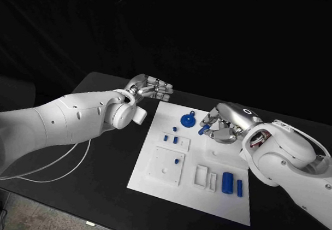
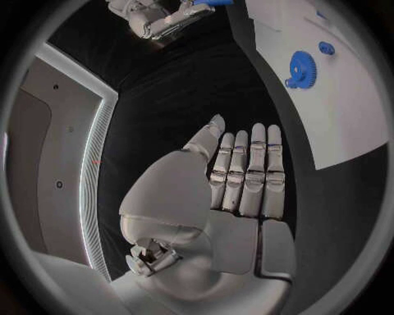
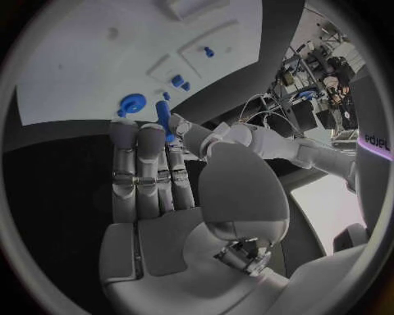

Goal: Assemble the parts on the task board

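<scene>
The white task board (image 1: 148,183) lies in the middle of the black table. My right hand (image 1: 227,123) hovers over the board's far edge and pinches a small blue peg (image 1: 204,129) between thumb and finger; the right wrist view shows that peg (image 3: 167,128) at the fingertips. Just left of it a blue gear (image 1: 188,119) sits on the board, and it appears as the gear (image 3: 131,104) ahead of the fingers. My left hand (image 1: 149,87) floats over the table beyond the board's far left corner. Its fingers (image 2: 250,174) are stretched out and hold nothing.
Two small blue blocks (image 1: 172,140) and a blue pin (image 1: 177,161) on a raised white square sit mid-board. Two blue cylinders (image 1: 231,183) lie near white frames (image 1: 206,177) at the near right. A white cable (image 1: 66,166) trails over the table's left edge.
</scene>
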Motion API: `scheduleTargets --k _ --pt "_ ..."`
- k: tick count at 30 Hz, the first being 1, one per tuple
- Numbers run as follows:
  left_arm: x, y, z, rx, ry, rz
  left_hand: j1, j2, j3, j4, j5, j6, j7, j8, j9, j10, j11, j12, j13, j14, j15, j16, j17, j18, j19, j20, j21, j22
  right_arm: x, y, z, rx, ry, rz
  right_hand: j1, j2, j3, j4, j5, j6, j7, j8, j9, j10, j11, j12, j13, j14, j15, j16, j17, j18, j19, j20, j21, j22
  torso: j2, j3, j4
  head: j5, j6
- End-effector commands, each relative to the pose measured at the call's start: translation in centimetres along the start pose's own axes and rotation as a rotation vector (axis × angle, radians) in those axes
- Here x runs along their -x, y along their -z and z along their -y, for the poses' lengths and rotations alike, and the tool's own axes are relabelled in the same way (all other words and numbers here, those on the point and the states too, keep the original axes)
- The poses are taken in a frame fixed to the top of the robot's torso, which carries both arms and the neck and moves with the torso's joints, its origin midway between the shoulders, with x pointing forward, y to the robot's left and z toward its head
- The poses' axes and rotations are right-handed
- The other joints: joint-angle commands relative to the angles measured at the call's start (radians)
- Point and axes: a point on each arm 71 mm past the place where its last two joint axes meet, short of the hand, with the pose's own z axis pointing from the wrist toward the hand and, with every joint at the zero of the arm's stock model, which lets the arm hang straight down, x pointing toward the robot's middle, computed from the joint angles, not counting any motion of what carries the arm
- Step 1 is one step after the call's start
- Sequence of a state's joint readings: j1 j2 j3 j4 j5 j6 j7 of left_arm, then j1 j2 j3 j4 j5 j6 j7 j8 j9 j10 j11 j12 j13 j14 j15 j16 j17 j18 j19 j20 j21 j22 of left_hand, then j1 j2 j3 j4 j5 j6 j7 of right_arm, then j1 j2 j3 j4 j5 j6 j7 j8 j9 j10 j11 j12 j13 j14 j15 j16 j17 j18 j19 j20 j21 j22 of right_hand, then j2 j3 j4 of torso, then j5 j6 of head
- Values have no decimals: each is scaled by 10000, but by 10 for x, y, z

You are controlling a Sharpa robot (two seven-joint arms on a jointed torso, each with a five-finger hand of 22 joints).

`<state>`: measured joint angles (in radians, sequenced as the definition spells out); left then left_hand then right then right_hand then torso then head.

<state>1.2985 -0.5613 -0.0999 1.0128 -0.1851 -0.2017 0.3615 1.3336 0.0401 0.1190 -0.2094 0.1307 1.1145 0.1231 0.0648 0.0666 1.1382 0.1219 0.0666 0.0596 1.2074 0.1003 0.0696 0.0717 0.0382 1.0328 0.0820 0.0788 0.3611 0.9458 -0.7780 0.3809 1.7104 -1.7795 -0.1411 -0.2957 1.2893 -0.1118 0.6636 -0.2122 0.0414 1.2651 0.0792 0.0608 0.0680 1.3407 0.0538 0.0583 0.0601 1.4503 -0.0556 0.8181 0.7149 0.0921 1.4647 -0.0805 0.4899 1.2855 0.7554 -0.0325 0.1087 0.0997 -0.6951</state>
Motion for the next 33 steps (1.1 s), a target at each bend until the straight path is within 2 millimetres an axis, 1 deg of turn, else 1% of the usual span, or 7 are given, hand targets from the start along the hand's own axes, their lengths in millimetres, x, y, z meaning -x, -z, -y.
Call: scheduleTargets --k 1,9,14,19,24,28,33 --pt "-4 -1 1 -77 161 -169 51 16 -13 -4 -49 -22 -8 -14 11 -69 -11 -47 -10 -79 14 -43 -13 150 -14 -1 46 6 -8 -1 -17 615 -261 -7 144 61 -8 35 66 66 -25 33 16 390 -344 33 26 -10 -74 -28 14 195 372 -70 -21 9 -6 -32 14 73 -43" --pt "-8 -4 2 -91 182 -209 51 16 -13 -4 -49 -22 -8 -14 11 -69 -11 -47 -10 -79 14 -43 -13 150 -14 -1 46 6 -46 -3 -60 1783 -134 -507 140 58 19 5 66 70 -25 33 16 399 -344 35 27 -8 -79 -49 23 191 380 -78 -66 44 1 -35 27 196 -99" --pt "-11 -5 2 -117 235 -222 23 31 -56 36 -138 -16 -14 -15 10 -57 -15 -46 -10 -82 18 -40 -10 144 -14 7 31 -18 -63 -1 -77 2229 -83 -681 124 53 48 -16 67 75 -26 33 16 401 -344 35 27 -2 -81 -62 29 183 393 -80 -75 75 -1 -25 23 256 -149" --pt "-13 -5 3 -135 267 -242 55 32 -147 69 -204 -26 -19 -18 9 -48 -18 -54 -11 -76 17 -42 -6 143 9 9 13 -60 -76 0 -83 2411 32 -904 125 52 53 -26 66 83 -30 35 17 408 -346 34 27 -2 -86 -65 32 183 396 -84 -85 80 2 -28 0 303 -170" --pt "-14 -6 3 -144 288 -269 55 32 -147 69 -204 -26 -19 -18 9 -48 -18 -54 -11 -76 17 -42 -6 143 9 9 13 -60 -88 2 -87 2540 242 -1109 121 48 65 -44 67 87 -32 33 16 412 -346 34 26 -3 -93 -69 36 182 401 -92 -101 92 6 -4 4 352 -210" --pt "-15 -6 3 -152 315 -300 67 69 -244 113 -235 -23 -18 -14 10 -60 -12 -45 -9 -83 23 -39 -7 138 24 17 -9 -129 -96 3 -89 2591 545 -1252 105 36 86 -65 66 96 -35 34 16 422 -351 35 27 1 -93 -72 45 173 410 -94 -98 119 3 -7 18 283 -263" --pt "-16 -6 3 -158 335 -328 30 58 -421 214 -366 -37 -31 -14 11 -72 -10 -43 -7 -88 36 -39 -2 132 51 35 -33 -217 -103 4 -90 2598 725 -1453 105 36 86 -65 66 96 -35 34 16 422 -351 35 27 1 -93 -72 45 173 410 -94 -97 119 8 -9 14 276 -290"
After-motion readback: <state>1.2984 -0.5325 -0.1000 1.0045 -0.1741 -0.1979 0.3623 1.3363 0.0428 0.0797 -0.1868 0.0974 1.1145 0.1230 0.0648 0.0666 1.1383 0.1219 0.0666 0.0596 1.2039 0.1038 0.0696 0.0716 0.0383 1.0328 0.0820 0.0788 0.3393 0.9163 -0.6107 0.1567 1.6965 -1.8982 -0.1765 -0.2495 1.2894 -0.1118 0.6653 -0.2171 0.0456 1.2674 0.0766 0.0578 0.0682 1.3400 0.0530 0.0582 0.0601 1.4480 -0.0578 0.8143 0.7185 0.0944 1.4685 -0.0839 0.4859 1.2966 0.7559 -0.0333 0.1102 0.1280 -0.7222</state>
